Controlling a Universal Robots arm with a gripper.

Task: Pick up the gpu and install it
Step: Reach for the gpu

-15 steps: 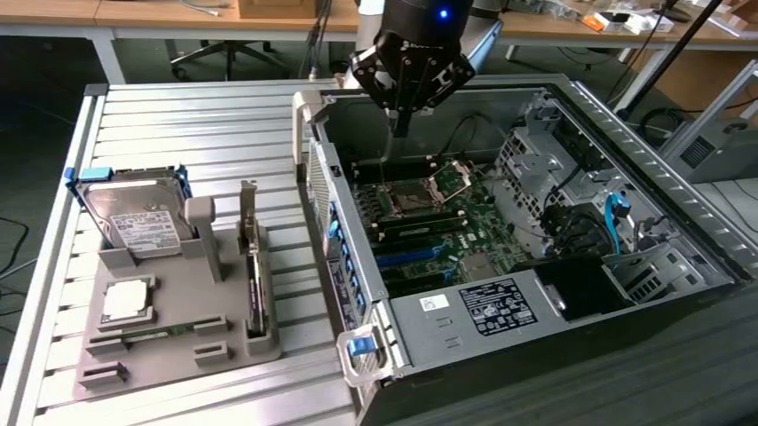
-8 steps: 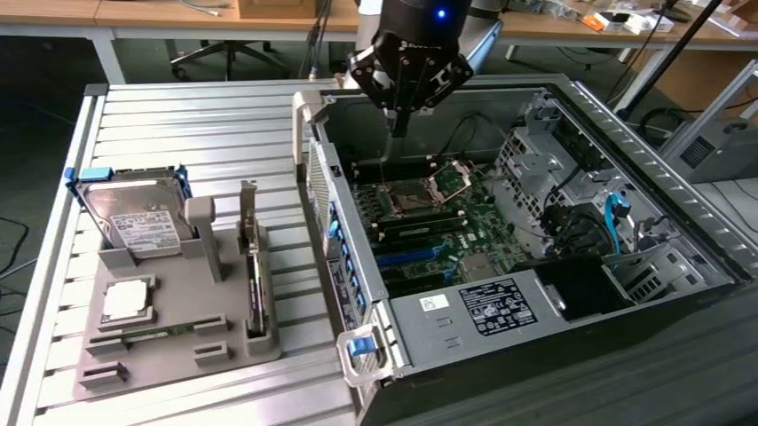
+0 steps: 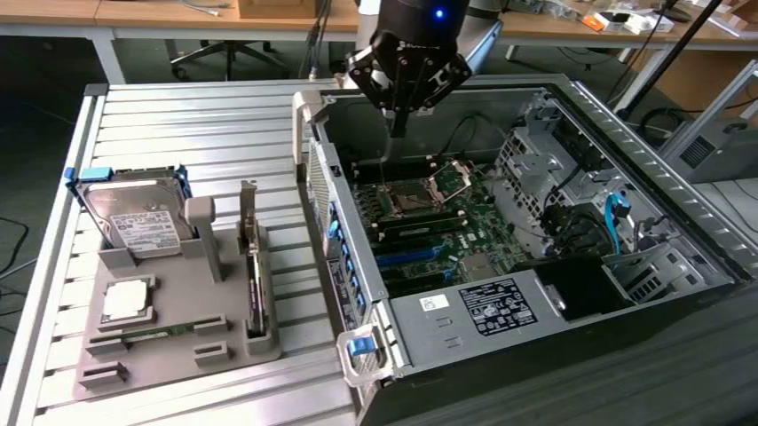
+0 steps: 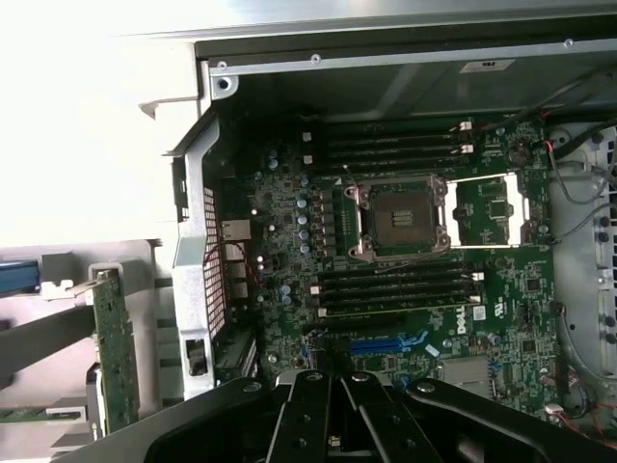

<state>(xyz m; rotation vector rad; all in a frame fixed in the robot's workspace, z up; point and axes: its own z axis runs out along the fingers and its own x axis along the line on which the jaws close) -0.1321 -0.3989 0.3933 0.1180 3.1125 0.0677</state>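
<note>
A: Where's the gpu [image 3: 251, 266]?

B: On edge in the grey rack [image 3: 177, 302]. In the exterior view that's at eight o'clock from the case [image 3: 361, 302], with the hard drive [image 3: 137, 222] beside it.

A: And the gripper [image 3: 399, 122]?

B: Clenched on nothing, above the case's twelve o'clock end. The wrist view adds the motherboard [image 4: 289, 241], with its open socket [image 4: 400, 217] and blue slot [image 4: 386, 344]. The case wall stands between gripper and gpu.
</note>
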